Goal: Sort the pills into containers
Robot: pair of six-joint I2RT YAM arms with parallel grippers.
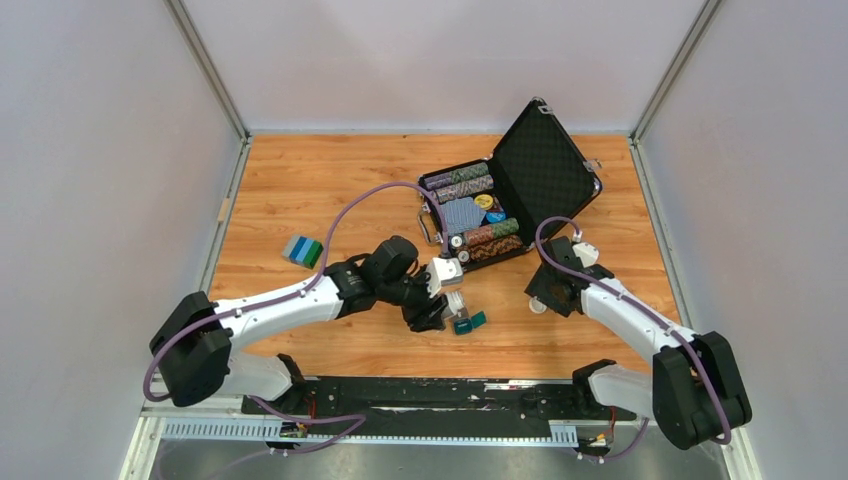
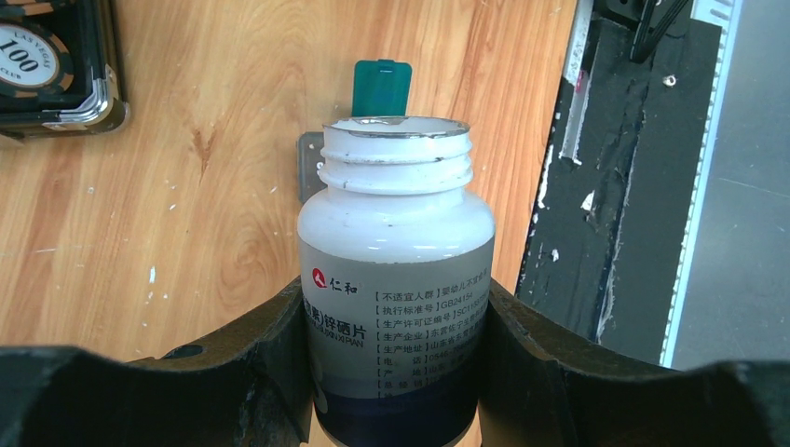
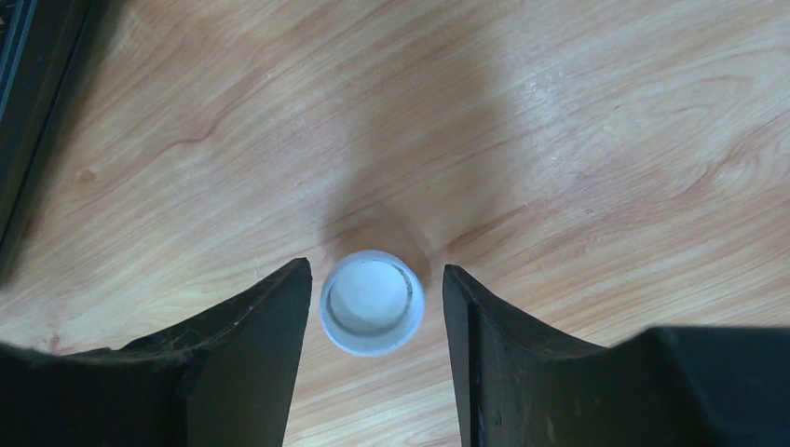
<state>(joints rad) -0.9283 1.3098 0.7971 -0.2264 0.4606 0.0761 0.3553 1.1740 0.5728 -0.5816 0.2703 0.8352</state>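
Operator: Left gripper point(image 2: 393, 293) first. I see its fingers pinching the white pill bottle point(image 2: 396, 214) by the labelled body, with the mouth uncapped and pointing toward the teal box point(image 2: 383, 87).

Inspector: Box location?

Operator: On the table point(image 1: 300, 180), lid hinged open, just beyond the bottle mouth and apart from the black chip case point(image 1: 505, 195).

Inspector: Right side?

Operator: Right gripper point(image 3: 374, 270) stands spread, one finger on either side of the white cap point(image 3: 373, 303), with a gap showing on both sides. I note the cap lies hollow side up on the wood.
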